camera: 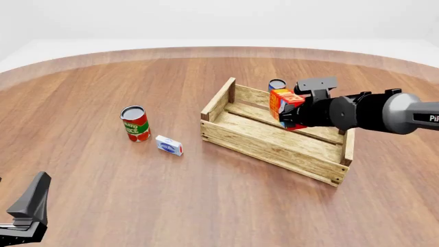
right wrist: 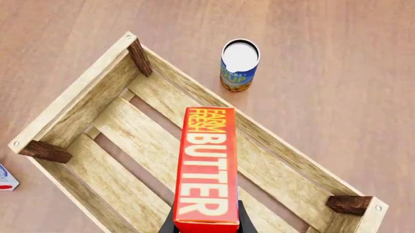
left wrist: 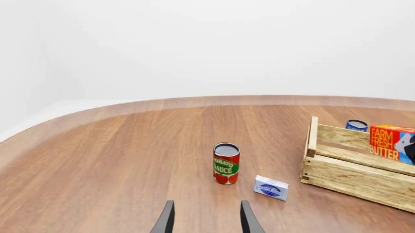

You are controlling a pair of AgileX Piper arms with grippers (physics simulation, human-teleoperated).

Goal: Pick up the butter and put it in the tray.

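From the left wrist camera: the left gripper point(left wrist: 206, 221) shows two dark fingertips spread apart with nothing between them, low over the wooden table point(left wrist: 110, 160). Ahead stands a tomato sauce can point(left wrist: 226, 163), upright, with a small white-and-blue box point(left wrist: 271, 188) lying just beside it. Off to one side is the tray point(left wrist: 343, 177), a slatted crate; the butter point(left wrist: 392, 143) shows above its far wall, next to a blue can point(left wrist: 356, 125) beyond the crate.

Front camera: the right gripper point(camera: 296, 110) reaches in from the right and clamps the butter, which is held tilted in the air over the far part of the tray point(camera: 260, 144), not resting on the slats. The blue can stands just behind the tray's far wall. Tomato sauce can and box sit well to the left of the tray. Left gripper sits at the lower left corner, fingers parted, empty.

Right wrist camera: the butter fills the centre, its near end pinched between the fingers, tray floor directly beneath it. The blue can stands outside the tray wall.
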